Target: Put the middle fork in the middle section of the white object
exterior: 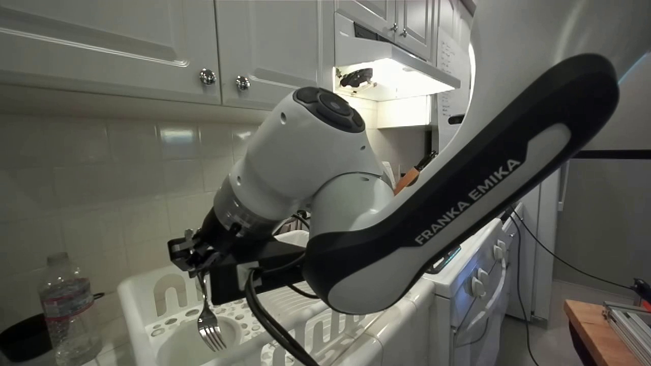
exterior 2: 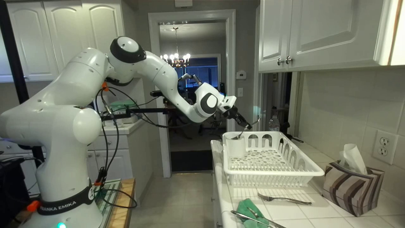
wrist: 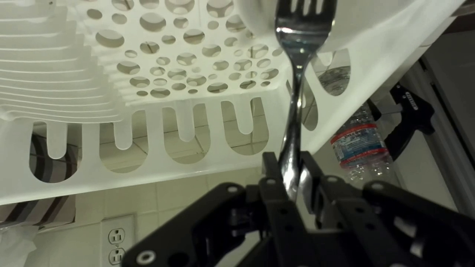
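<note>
The middle fork is a shiny silver metal fork. My gripper is shut on its handle, also in the wrist view. In an exterior view, the fork is tilted in the gripper, tines low and handle end sticking up beyond the fingers. The white object is the dish rack, also in the wrist view. The tines are at the opening of its round cup-like compartment in a corner. I cannot tell whether they are inside it. The cup's inside is partly hidden.
Another fork lies on the tiled counter before the rack. A green cloth with utensils lies near the counter edge. A tissue box and a water bottle stand beside the rack. Cabinets hang above.
</note>
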Robot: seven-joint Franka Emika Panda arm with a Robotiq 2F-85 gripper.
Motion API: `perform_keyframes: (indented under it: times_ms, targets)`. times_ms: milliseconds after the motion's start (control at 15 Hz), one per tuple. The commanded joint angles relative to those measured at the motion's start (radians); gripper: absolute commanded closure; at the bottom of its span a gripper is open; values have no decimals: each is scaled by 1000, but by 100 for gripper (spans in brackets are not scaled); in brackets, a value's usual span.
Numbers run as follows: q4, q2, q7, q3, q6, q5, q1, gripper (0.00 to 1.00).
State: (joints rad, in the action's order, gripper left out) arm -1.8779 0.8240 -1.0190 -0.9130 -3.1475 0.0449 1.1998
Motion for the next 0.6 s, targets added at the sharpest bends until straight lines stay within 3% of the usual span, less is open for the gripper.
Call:
perform_keyframes:
  times_ms: [0,533]
  targets:
    - [24,31,46,0,-18,54,6,96]
    - [31,43,89,13,-9,55,6,96]
